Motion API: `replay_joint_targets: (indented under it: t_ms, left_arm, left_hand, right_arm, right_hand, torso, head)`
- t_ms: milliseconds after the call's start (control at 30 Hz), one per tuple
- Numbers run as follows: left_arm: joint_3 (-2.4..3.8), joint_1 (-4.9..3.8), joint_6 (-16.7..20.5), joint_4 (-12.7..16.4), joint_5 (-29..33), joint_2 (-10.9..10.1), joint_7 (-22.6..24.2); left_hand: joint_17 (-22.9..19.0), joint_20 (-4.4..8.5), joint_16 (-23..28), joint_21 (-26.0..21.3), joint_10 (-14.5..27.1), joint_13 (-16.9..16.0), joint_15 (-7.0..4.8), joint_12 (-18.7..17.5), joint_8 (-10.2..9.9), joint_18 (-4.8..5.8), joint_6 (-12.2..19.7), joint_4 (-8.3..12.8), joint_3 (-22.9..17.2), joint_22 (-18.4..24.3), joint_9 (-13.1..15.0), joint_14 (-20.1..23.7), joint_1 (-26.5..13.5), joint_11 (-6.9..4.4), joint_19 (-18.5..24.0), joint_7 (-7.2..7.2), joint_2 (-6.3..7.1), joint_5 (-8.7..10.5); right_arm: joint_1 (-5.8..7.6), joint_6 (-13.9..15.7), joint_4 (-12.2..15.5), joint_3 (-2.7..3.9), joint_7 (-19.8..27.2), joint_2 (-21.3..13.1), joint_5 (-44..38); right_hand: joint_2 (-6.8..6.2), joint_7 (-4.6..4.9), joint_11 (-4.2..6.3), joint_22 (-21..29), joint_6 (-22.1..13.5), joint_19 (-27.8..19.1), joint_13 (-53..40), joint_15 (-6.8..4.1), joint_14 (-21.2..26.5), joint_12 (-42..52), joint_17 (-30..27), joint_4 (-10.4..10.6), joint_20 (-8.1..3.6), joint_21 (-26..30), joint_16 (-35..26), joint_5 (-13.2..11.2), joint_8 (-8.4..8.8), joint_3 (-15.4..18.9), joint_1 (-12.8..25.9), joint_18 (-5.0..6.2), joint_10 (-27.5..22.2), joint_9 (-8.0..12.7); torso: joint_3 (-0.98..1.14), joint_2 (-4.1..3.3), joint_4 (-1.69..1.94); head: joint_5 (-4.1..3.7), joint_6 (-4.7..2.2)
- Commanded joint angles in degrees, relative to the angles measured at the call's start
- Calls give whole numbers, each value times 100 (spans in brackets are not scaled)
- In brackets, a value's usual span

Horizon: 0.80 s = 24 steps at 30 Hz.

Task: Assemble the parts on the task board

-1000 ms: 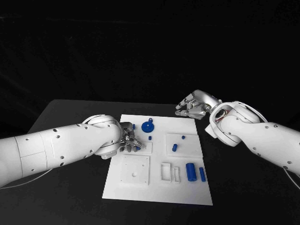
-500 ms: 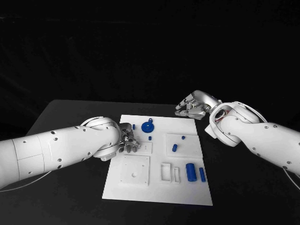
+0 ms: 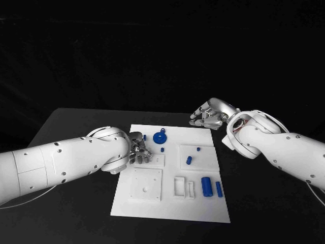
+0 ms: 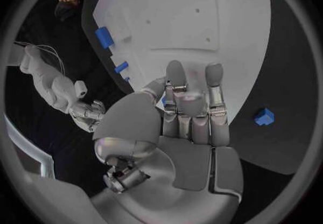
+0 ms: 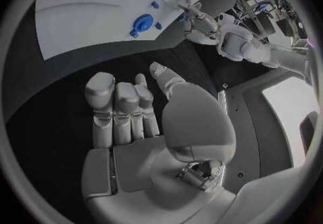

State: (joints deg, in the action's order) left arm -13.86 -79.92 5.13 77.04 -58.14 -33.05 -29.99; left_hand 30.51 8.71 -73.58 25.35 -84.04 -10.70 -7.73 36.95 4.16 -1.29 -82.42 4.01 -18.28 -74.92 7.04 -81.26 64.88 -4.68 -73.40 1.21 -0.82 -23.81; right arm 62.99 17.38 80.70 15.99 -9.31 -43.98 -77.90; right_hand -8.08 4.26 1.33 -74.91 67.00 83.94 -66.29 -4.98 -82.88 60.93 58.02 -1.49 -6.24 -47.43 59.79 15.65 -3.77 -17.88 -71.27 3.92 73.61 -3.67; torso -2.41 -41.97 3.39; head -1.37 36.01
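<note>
Both hands hovering, left hand (image 3: 139, 150) over task board (image 3: 172, 203)

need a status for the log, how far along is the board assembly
Early. Done: nothing plainly seated that I can tell. In hand: nothing; the left hand hovers over the task board, the right hand hangs beyond its far edge. Left: the blue cylinder, the round blue part and small blue pegs lie loose.
</note>
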Motion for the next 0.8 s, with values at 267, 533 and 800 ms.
replay_joint_targets:
  t_ms: [267,533,800]
  left_arm:
    - [28,-6,191,152,356,-198,173]
    - [200,-138,179,247,720,-495,107]
    - [267,-389,-93,154,1008,-791,-30]
  left_hand:
    - [-336,17,323,-151,-277,80,-34,-320,-36,105,231,-499,553,-73,-58,87,26,34,-3,-17,252,1075]
    - [-441,-34,605,-427,-265,205,44,-811,-29,110,1041,-780,745,12,-169,138,242,126,-2,-252,460,1308]
    - [-437,-77,699,-615,-262,195,84,-948,-9,82,1276,-1062,822,10,-152,127,284,160,-71,-344,628,1822]
  right_arm:
    - [-1,-33,-32,3,22,-2,25]
    - [-2,-18,-65,3,18,-9,67]
    - [-2,-5,-78,3,15,-18,100]
  right_hand:
    - [-35,-18,5,-568,-10,221,7,-4,21,-20,2,50,17,35,-33,16,24,18,33,83,-48,8]
    - [-49,0,-5,-569,-74,224,9,2,17,-20,4,62,21,31,-32,21,26,39,35,84,-46,10]
    - [-66,39,-27,-571,-203,230,11,16,14,-17,6,72,32,27,-30,27,25,56,29,91,-44,10]
  torso:
    - [-3,5,0]
    - [0,6,6]
    - [-2,6,10]
  head:
    - [26,-58]
    - [62,-106]
    - [124,-145]
